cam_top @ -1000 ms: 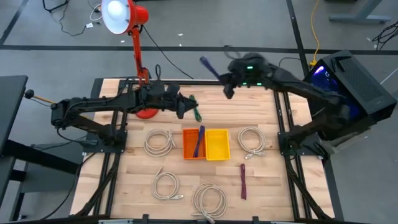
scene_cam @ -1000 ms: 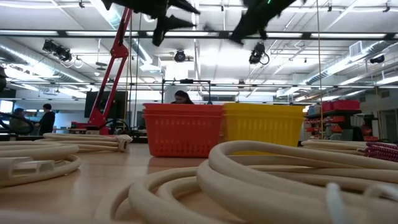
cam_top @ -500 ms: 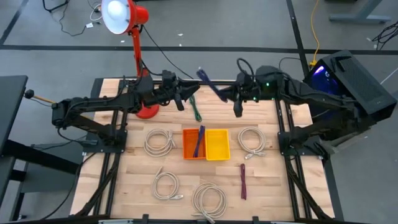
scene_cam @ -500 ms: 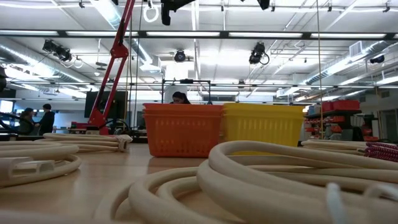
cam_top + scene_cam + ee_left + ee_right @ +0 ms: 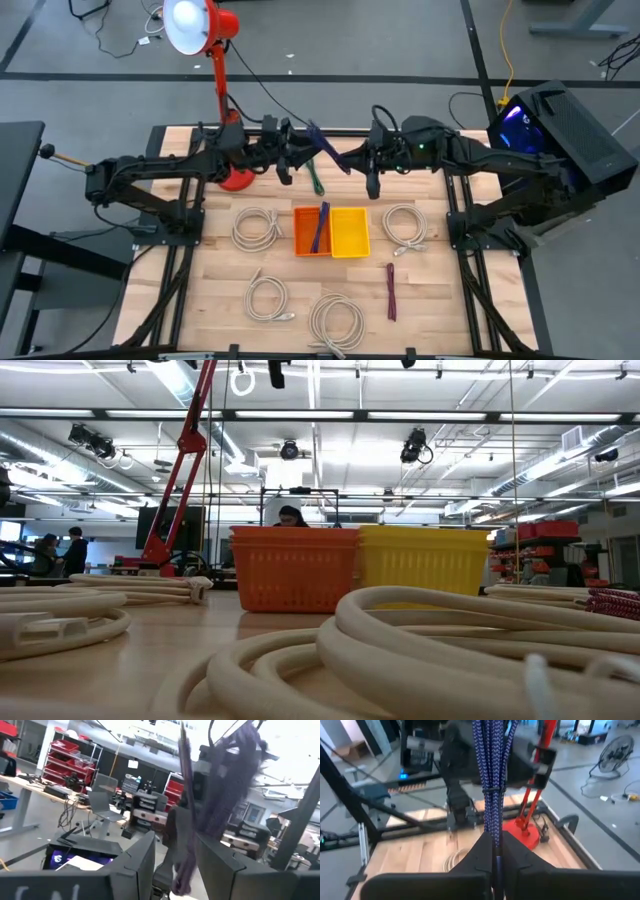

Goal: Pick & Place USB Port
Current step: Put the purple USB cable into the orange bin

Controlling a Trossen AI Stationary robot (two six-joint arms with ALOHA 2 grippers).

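right gripper (image 5: pixel 345 160): raised over the far middle of the table, fingers clamped on a purple cable (image 5: pixel 325 146); the right wrist view shows the folded bundle (image 5: pixel 492 775) pinched at its lower end and standing up from the fingers.
left gripper (image 5: pixel 297 155): raised just left of the right one, facing it. Fingers (image 5: pixel 137 862) spread apart, cable hanging between them (contact not clear, so I read it as not yet gripped).
why held so: looks like a mid-air handover. Cable is held up between the 2 arms so the left can take it, or regrip it, before placing. My judgement only.
cable position: in the air, far of the bins, not on the table.
bins: orange bin (image 5: pixel 311 230) and yellow bin (image 5: pixel 350 231) side by side at table centre. Orange one already has 1 purple cable lying in it.
green cable (image 5: pixel 316 178): on the table below the grippers, far of the orange bin.
other purple cable (image 5: pixel 390 291): lying right and near.
white coils (image 5: pixel 257 227): 4 around the bins, untouched.
lamp (image 5: pixel 190 24): red, far left, clear of both arms.
risk: cable may slip if the right lets go before the left closes.
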